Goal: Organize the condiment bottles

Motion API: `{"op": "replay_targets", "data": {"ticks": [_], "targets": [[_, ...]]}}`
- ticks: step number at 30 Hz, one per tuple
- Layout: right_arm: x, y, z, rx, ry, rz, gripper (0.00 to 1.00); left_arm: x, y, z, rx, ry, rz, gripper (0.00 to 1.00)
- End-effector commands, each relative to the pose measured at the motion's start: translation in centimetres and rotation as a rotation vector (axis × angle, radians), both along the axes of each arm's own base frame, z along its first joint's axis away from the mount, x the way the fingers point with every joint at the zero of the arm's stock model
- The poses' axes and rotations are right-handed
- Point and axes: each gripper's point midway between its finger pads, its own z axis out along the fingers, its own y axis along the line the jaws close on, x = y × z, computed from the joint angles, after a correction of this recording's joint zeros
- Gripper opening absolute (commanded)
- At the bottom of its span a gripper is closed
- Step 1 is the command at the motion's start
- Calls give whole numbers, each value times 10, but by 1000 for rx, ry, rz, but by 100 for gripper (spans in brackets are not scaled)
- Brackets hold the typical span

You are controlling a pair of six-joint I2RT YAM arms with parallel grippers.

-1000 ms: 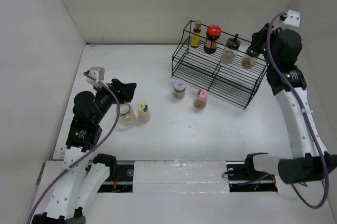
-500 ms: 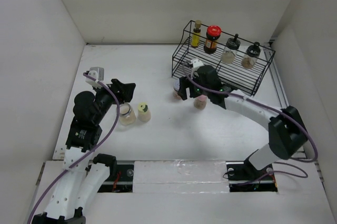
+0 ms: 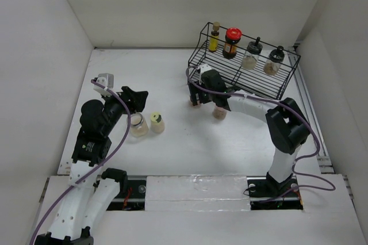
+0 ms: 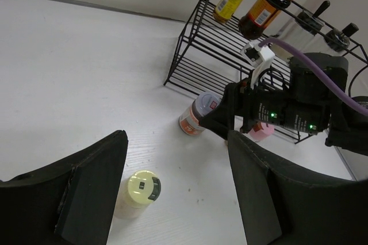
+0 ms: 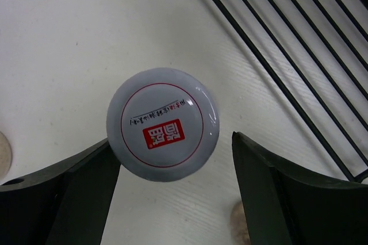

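White tabletop, walled in by white panels, is carrying some of the bottles. A jar with a bluish-white cap (image 5: 163, 124) is standing upright on the table just in front of the near left corner of the black wire rack (image 3: 241, 81). The right claw (image 5: 171, 141) is hanging over it, its jaws spread wide with one finger on each side of the cap; whether they are touching the jar cannot be told. A pink-capped bottle (image 3: 219, 109) is standing just beside this jar, also in front of the rack.

On the rack's top shelf four bottles are sitting in a row: a yellow bottle with a brown cap (image 3: 214, 37), a red-capped jar (image 3: 232, 42), and two clear bottles with black caps (image 3: 251, 55) (image 3: 273, 61).

Well apart, toward the left side of the table, a pale-yellow-capped bottle (image 3: 156, 122) is standing next to a clear jar (image 3: 138, 125). The left claw (image 4: 175, 141) is hovering near these two with its jaws wide and holding nothing.
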Motion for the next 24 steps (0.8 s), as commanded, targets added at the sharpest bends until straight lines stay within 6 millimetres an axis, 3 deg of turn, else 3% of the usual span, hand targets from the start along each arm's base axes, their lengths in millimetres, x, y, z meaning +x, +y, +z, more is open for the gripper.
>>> {"op": "replay_targets", "data": {"ticks": [1,4,6,9,12,16,19,24], "targets": [[22,20,31,38,-121,-14,81,-2,0,17,-9,-54,-4,66],[23,26,34,37,-139,-4,78,0,0,15,-7,-45,-4,66],[24,30,33,29,-145,-9,68,0,0,15,-7,-45,-4,66],[26,29,38,13,-168,-24,68,0,0,15,-7,-45,-4,66],[26,29,43,20,-176,-24,51,-1,-1,15,-7,-44,-13,66],[18,30,97,90,-257,-19,50,-1,-1,15,-7,-44,-13,66],[16,20,180,184,-401,-28,50,0,-1,17,-9,-53,-13,66],[35,-11,242,231,-494,-83,50,0,-1,17,-9,-53,-13,66]]}}
